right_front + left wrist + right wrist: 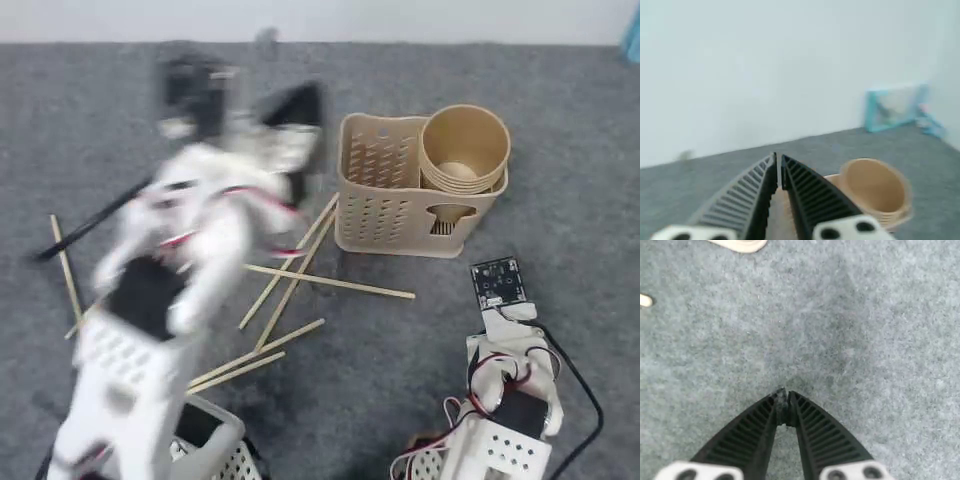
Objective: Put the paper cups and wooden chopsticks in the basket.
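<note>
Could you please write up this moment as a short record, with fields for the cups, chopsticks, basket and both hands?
paper cups: stacked in one compartment of the basket
basket: upright on the grey carpet
wooden chopsticks: several lying loose on the carpet beside the basket, outside it
left hand: shut, raised above the carpet, facing the cups
right hand: shut, empty, over bare carpet
left to do: the chopsticks

No text, label, number or sign is legible on anything here.
</note>
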You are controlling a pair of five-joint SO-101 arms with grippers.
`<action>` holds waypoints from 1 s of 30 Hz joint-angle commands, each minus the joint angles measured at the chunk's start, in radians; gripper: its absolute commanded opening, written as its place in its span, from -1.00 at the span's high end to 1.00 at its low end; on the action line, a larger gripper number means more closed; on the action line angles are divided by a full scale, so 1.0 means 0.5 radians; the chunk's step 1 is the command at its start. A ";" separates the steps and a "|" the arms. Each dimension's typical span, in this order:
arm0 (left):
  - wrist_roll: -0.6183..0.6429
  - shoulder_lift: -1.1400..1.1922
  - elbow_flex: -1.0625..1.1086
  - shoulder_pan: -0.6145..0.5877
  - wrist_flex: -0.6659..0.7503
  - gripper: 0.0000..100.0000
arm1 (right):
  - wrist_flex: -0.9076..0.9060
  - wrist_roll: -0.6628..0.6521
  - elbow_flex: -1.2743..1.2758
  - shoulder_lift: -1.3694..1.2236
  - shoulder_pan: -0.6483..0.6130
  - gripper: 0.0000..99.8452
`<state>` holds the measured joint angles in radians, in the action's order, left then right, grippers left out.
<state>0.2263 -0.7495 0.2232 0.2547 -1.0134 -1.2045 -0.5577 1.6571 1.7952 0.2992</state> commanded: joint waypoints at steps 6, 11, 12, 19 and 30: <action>0.009 -0.374 0.250 -1.111 -0.384 0.98 | 0.023 -0.034 -0.012 0.038 -0.017 0.98; 0.006 -0.601 0.809 -1.768 -0.249 0.98 | 0.020 -0.037 -0.015 0.038 -0.017 0.98; 0.003 -0.644 0.934 -1.900 -0.178 0.98 | 0.020 -0.037 -0.015 0.038 -0.017 0.98; -0.178 -0.770 1.794 -2.510 0.393 0.98 | -0.091 -0.279 -0.083 0.038 -0.186 0.98; -0.399 -0.770 2.417 -2.697 0.638 0.98 | -0.404 -0.675 -0.948 0.014 -0.658 0.98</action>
<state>0.0361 -1.1116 1.4293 -1.0679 -0.7342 -1.3472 -0.8723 1.3564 1.8013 0.0905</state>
